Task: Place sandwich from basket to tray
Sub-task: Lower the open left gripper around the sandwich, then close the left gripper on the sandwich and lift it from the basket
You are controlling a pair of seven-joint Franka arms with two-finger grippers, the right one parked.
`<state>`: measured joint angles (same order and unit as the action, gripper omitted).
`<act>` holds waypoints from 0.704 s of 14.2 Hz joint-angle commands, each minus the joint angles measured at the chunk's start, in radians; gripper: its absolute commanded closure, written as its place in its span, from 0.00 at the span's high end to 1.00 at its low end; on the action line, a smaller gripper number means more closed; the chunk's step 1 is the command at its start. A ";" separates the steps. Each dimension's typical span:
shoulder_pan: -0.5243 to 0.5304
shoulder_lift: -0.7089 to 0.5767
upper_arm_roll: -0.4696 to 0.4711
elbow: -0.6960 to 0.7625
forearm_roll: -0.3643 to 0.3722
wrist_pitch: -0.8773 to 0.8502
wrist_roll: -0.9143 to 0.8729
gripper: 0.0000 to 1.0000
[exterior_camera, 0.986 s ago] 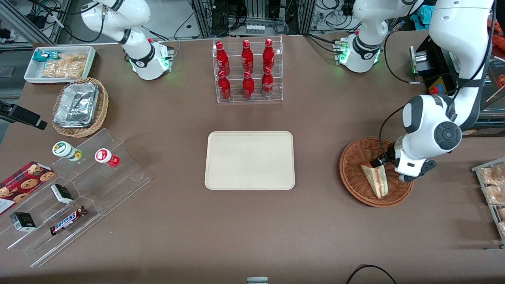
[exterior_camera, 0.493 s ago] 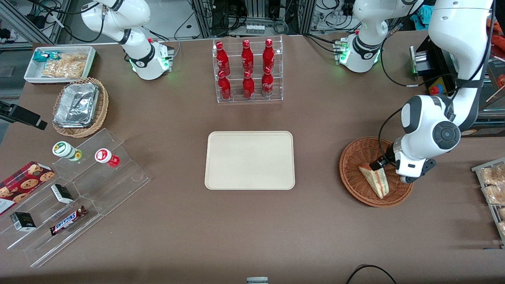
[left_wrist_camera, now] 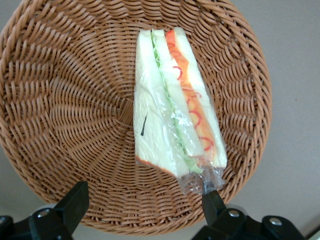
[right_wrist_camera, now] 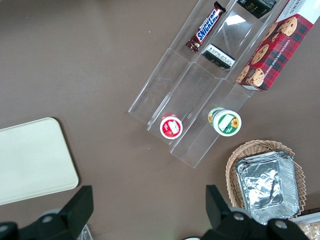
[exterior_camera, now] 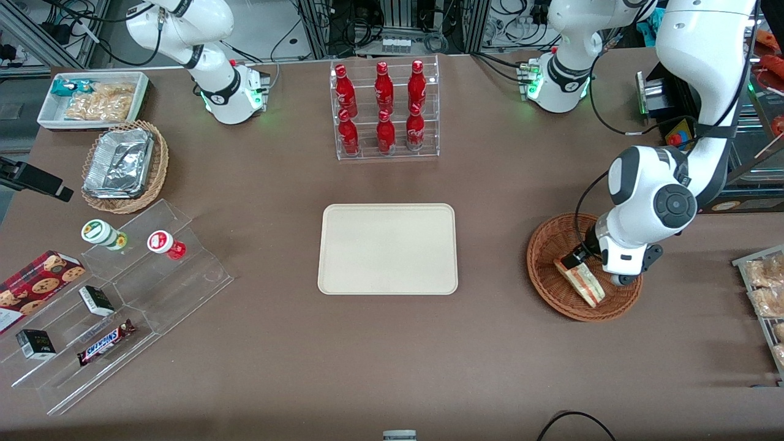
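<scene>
The sandwich [exterior_camera: 580,283] [left_wrist_camera: 175,115], a plastic-wrapped wedge of white bread with orange and green filling, lies in the reddish-brown wicker basket [exterior_camera: 549,237] [left_wrist_camera: 65,100] at the working arm's end of the table. My left gripper [exterior_camera: 576,256] [left_wrist_camera: 144,206] hangs low over the basket and is open wide. One fingertip [left_wrist_camera: 212,201] lines up with the crimped tail of the wrapper. The other fingertip [left_wrist_camera: 75,201] is over the basket's rim, and bare wicker and part of the wrapper show between them. The cream tray [exterior_camera: 388,248] [right_wrist_camera: 30,160] sits in the table's middle with nothing on it.
A clear rack of red bottles [exterior_camera: 384,110] stands farther from the front camera than the tray. Toward the parked arm's end are a clear stepped shelf with snacks [exterior_camera: 122,294], a tan basket of foil containers [exterior_camera: 122,165] and a white bin [exterior_camera: 92,98]. Bagged pastries [exterior_camera: 765,288] lie beside the basket.
The left arm has shifted a little toward the tray, staying low over the basket. The sandwich has turned slightly inside the basket, its upper end swinging toward the tray.
</scene>
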<state>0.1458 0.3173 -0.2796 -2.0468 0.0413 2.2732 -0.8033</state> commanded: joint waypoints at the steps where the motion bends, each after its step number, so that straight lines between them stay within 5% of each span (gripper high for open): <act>1: 0.000 -0.001 0.000 0.002 -0.008 0.009 -0.014 1.00; 10: 0.008 -0.060 0.002 0.025 -0.006 -0.067 -0.103 1.00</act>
<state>0.1516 0.2933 -0.2771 -2.0304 0.0413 2.2522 -0.8724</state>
